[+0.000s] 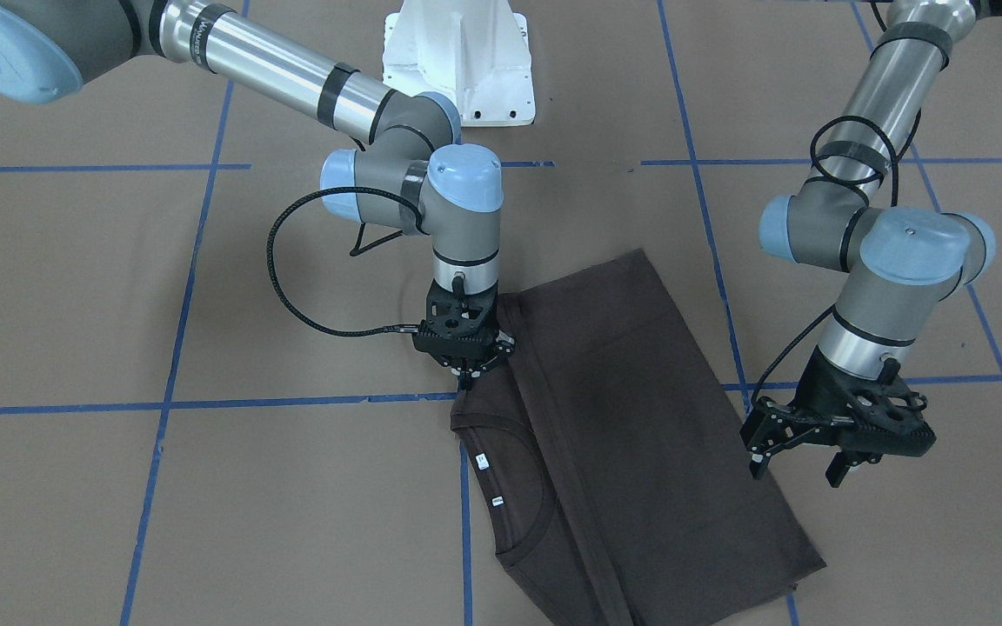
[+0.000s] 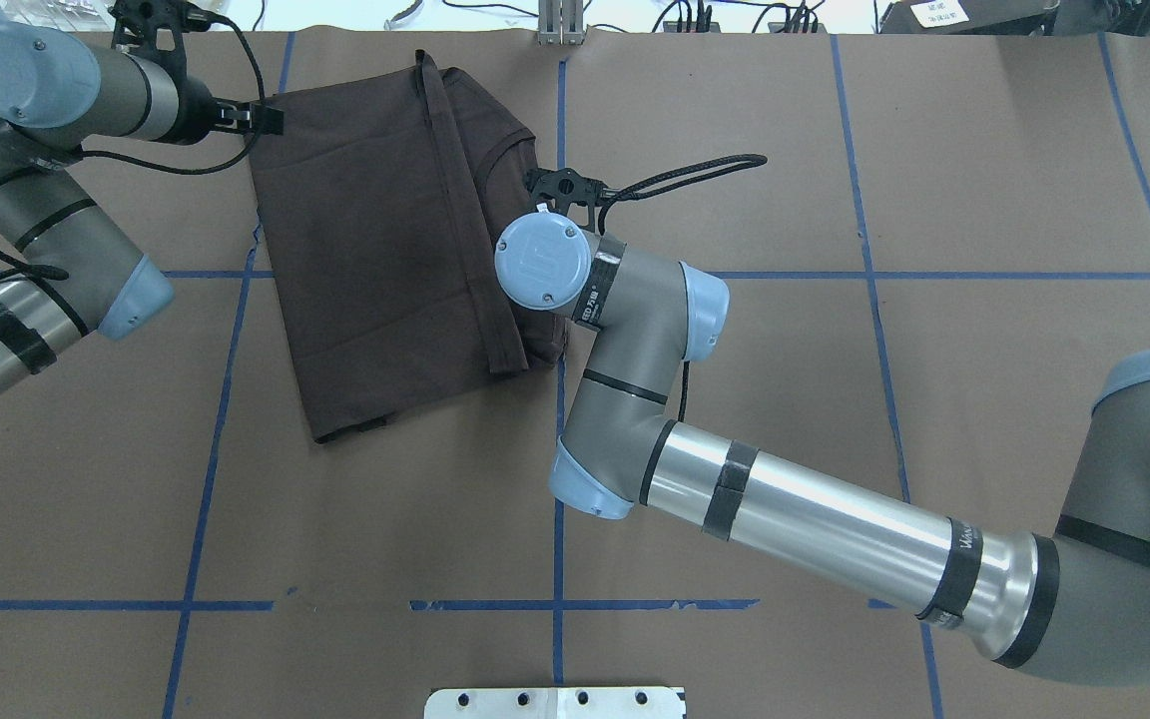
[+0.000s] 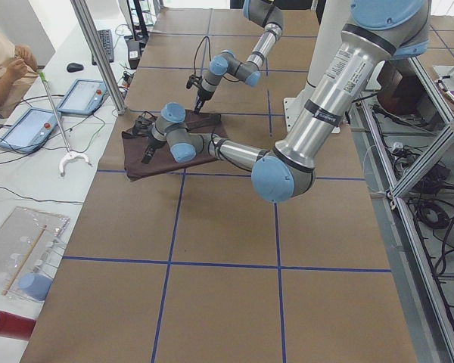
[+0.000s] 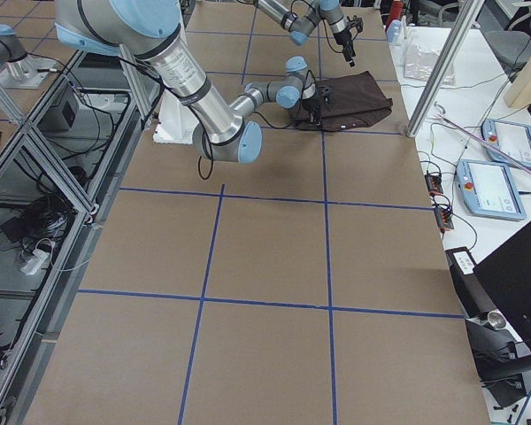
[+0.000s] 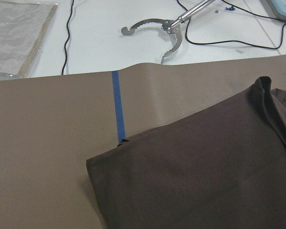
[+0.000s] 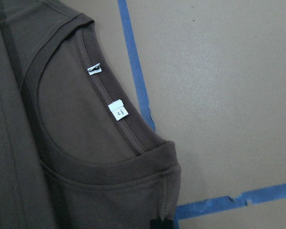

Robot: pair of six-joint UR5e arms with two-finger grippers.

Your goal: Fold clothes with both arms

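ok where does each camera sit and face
front-facing: across table, facing robot, down on shirt; both arms
overhead: behind robot, facing forward and down; both arms
exterior left: table end; left arm near
exterior right: opposite end; right arm near
left wrist: over shirt's corner; no robot parts
right wrist: down on collar; maybe pincer tip
wrist views share the shirt

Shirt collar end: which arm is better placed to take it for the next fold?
Right. The right gripper is at the shirt's shoulder, just beside the collar, with its jaws closed. The left gripper hangs open over the opposite long edge, far from the collar.
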